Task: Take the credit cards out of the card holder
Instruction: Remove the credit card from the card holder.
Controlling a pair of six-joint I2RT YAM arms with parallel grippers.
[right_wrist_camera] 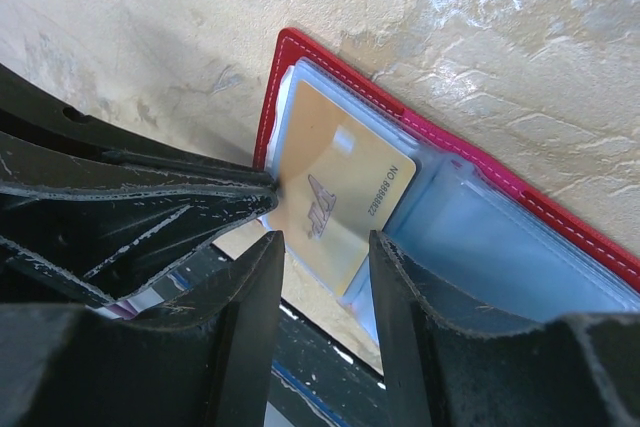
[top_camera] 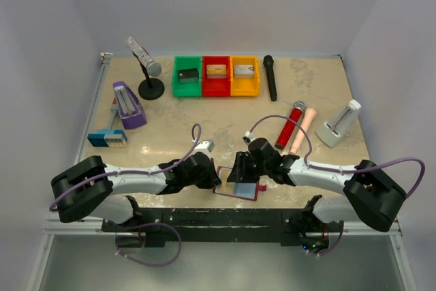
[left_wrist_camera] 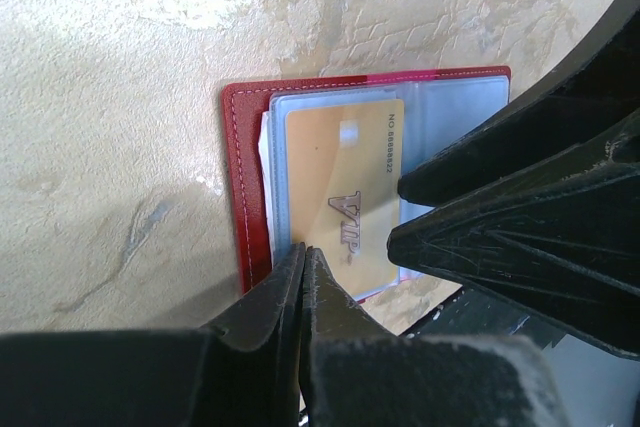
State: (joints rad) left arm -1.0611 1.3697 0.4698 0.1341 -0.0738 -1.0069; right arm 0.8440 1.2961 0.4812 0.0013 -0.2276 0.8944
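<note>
The card holder [top_camera: 253,194] lies open at the table's near edge, its dark red cover [left_wrist_camera: 240,177] down and its light blue clear pockets [right_wrist_camera: 520,237] up. A gold-tan credit card [left_wrist_camera: 345,177] marked VIP sticks out of a pocket, and its near end [right_wrist_camera: 350,177] lies within the wallet's edge. My left gripper [left_wrist_camera: 303,250] is shut, its tips pinching that card's near corner. My right gripper [right_wrist_camera: 322,239] is open just above the card's near end, one finger on each side. In the top view the left gripper [top_camera: 215,180] and right gripper [top_camera: 240,172] meet over the wallet. No other cards show.
Green [top_camera: 187,76], red [top_camera: 216,76] and yellow [top_camera: 245,76] bins stand at the back, each with a block inside. A black microphone [top_camera: 270,78], a red microphone [top_camera: 290,125], a mic stand [top_camera: 150,76], a purple object [top_camera: 128,105] and a white stand [top_camera: 340,124] lie around. The black rail [top_camera: 218,216] runs just below the wallet.
</note>
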